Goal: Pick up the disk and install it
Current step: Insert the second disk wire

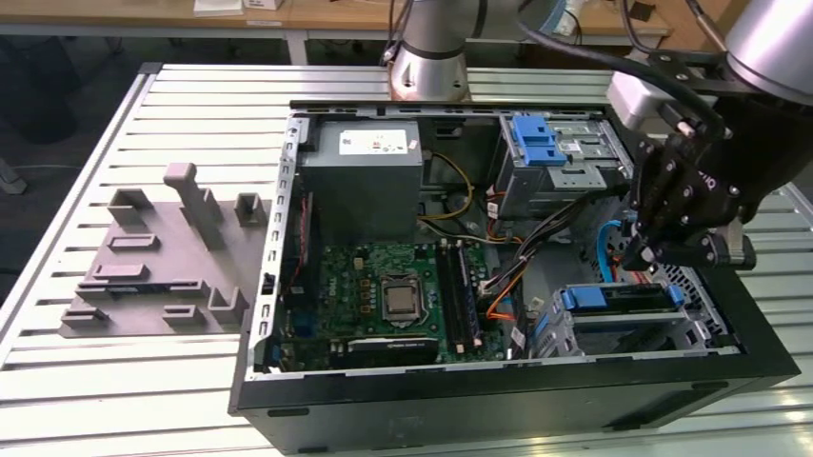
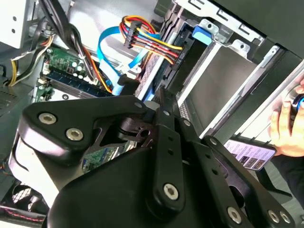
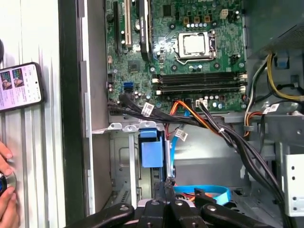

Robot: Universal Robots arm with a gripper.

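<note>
The disk point(image 1: 620, 299) sits in the lower drive cage at the front right of the open computer case, and its blue caddy end point(image 3: 152, 151) faces the motherboard. In the second wrist view the caddy's other, outer blue end point(image 2: 201, 32) shows at the cage's mouth. My gripper point(image 1: 650, 255) hangs just above the cage, over the disk's outer end. Its black fingers meet at their tips point(image 3: 166, 182) with nothing between them, close beside the blue caddy. The gripper point(image 2: 161, 100) is shut and holds nothing.
The upper drive cage point(image 1: 559, 152) with blue latches, the grey power supply point(image 1: 368, 171), the motherboard point(image 1: 394, 295) and loose cables point(image 3: 223, 133) crowd the case. A grey fixture plate point(image 1: 152, 267) lies at the exterior view's left. A person's hand point(image 3: 5, 190) and a phone point(image 3: 19, 86) rest outside the case wall.
</note>
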